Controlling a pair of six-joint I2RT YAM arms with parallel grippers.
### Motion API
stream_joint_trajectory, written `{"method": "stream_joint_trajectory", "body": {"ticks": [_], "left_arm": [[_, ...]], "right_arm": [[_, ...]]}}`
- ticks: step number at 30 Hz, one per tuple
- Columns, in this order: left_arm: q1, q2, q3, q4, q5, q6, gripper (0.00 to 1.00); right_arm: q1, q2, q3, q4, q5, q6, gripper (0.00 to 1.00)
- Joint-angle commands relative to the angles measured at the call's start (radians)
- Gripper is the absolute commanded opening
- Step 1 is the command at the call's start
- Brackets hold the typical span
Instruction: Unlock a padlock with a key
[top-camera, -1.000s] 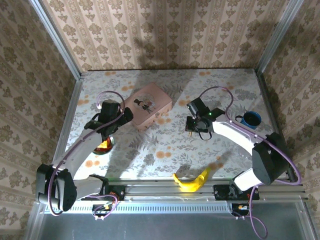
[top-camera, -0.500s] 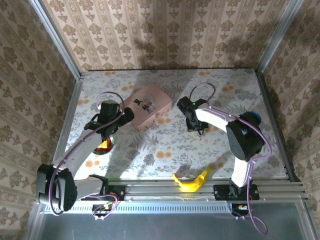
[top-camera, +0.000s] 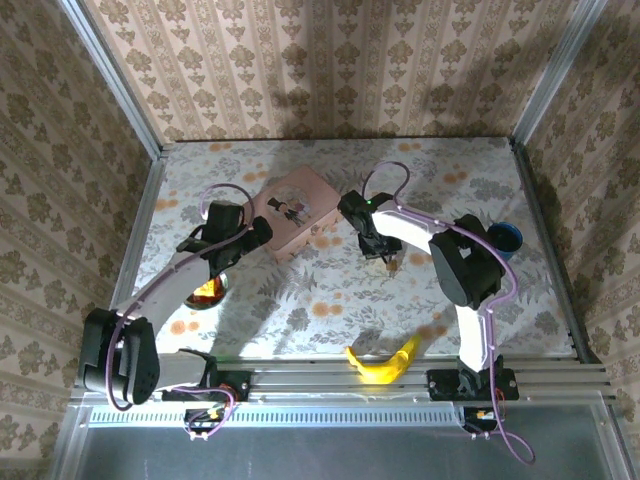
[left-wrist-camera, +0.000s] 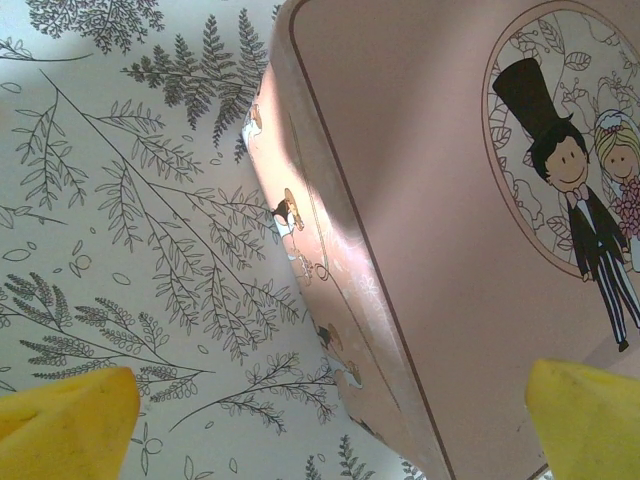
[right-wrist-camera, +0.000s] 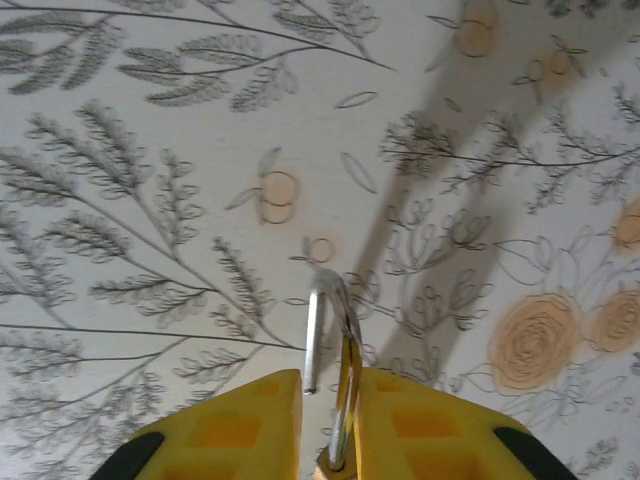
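Right arm is folded back on itself, elbow high, wrist dipped low over the middle of the tabletop. The right gripper is opening around the padlock: the thin silvery shackle pokes up between the yellow fingers, one leg ending bare beside a pad, with a sliver of brass below. Left arm stretches toward the far-left part, and the left gripper gapes wide at the near side of the pink tin. There is bare floral cloth between tin and padlock. Banana lies at the near edge, blue cup at the right edge.
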Motion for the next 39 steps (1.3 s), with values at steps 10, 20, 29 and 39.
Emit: {"method": "stream_joint_trajectory", "body": {"ticks": [10, 20, 29, 39], "left_arm": [[0.009, 0.018, 0.012, 0.037, 0.027, -0.019, 1.0], [0.018, 0.017, 0.003, 0.067, 0.02, -0.052, 1.0], [0.1, 0.017, -0.049, 0.157, 0.079, -0.111, 1.0], [0.14, 0.122, -0.012, 0.22, 0.168, -0.113, 0.95]], "right_arm": [[0.013, -0.038, -0.005, 0.105, -0.215, 0.008, 0.32], [-0.038, -0.11, 0.046, 0.134, -0.259, -0.078, 0.45], [-0.149, -0.115, 0.1, 0.325, -0.492, -0.149, 0.62], [-0.196, 0.118, 0.345, 0.412, -0.639, -0.179, 0.67]]}}
